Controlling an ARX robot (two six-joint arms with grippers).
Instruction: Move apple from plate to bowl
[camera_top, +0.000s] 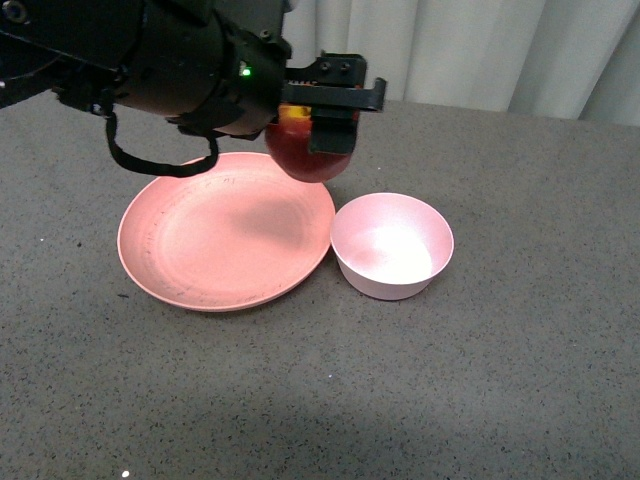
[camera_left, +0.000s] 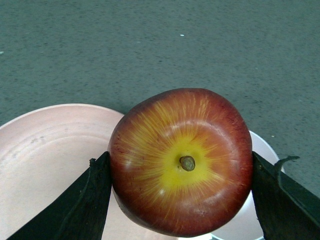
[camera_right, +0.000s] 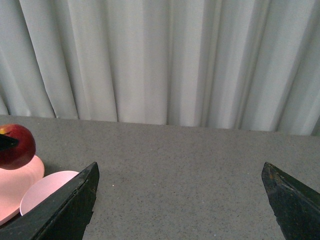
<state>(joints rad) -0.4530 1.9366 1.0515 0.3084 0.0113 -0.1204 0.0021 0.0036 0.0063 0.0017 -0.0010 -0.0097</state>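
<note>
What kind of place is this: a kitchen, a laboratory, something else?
Probably a laboratory test setup, not a kitchen: a bare grey tabletop, a pale curtain behind it, and a plate, a bowl and an apple in the robot's left hand.

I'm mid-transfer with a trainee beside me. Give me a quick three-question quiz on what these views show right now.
1. True or false: the apple rests on the plate.
2. Which holds the apple? A) left gripper B) right gripper C) neither
3. Short answer: what lies in the bowl?

Key:
1. False. It hangs in the air near the plate's edge on the bowl's side.
2. A. The left gripper's jaws clamp the apple on both sides. The right gripper is open and empty.
3. Nothing. The bowl is empty.
</note>
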